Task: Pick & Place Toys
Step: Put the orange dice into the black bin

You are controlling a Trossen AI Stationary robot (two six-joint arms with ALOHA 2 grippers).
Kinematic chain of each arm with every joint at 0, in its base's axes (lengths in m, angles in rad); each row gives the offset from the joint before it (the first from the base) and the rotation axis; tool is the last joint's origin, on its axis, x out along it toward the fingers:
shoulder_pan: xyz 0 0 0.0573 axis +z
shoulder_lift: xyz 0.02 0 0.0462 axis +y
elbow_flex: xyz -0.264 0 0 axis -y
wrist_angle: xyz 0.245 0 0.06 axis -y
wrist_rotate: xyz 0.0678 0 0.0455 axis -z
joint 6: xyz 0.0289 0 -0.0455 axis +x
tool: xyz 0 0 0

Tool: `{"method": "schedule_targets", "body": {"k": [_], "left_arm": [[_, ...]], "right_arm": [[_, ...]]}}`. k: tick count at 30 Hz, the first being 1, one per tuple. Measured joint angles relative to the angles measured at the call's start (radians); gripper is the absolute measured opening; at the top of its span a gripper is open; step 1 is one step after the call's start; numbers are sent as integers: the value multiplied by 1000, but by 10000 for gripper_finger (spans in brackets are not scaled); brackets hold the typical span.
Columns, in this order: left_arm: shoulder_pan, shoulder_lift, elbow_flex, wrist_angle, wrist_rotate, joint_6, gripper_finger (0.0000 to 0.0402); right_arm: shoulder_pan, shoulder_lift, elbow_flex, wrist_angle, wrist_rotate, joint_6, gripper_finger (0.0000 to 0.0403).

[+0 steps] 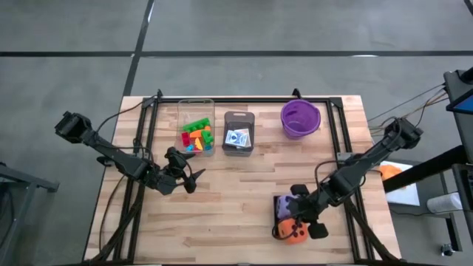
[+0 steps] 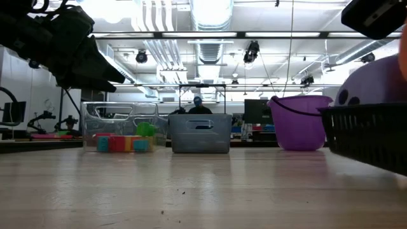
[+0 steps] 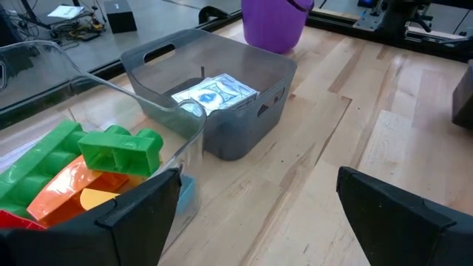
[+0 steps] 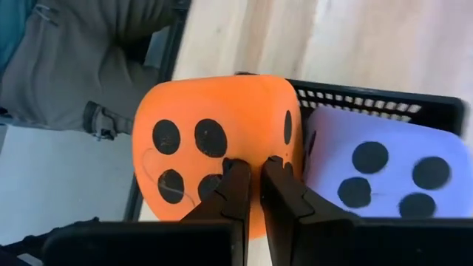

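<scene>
The toys look sorted by kind: bricks (image 1: 196,137) in the clear bin (image 1: 182,107), card packs (image 1: 238,137) in the grey bin (image 1: 238,117), and the two dice in the black basket (image 1: 318,230) near the bench's (image 1: 244,199) front edge. The right pincer (image 4: 251,183) is pinched shut on the soft surface of the orange die (image 4: 214,144), holding it, probably seating it; the purple die (image 4: 384,174) sits just beside. The left pincer (image 3: 251,214) stands wide and empty, with the bricks just ahead of it.
</scene>
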State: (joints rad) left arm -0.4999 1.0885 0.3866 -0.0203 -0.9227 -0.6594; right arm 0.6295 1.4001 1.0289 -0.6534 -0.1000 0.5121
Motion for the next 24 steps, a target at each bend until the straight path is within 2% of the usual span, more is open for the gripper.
{"method": "schedule_targets", "body": {"k": [11,24], "left_arm": [[0,0,0,0,0,0,367],[0,0,0,0,0,0,367]], "right_arm": [[-53,-92,-4,-137,65,8,18],[-70,-94,-4,-136,80,8,18]]}}
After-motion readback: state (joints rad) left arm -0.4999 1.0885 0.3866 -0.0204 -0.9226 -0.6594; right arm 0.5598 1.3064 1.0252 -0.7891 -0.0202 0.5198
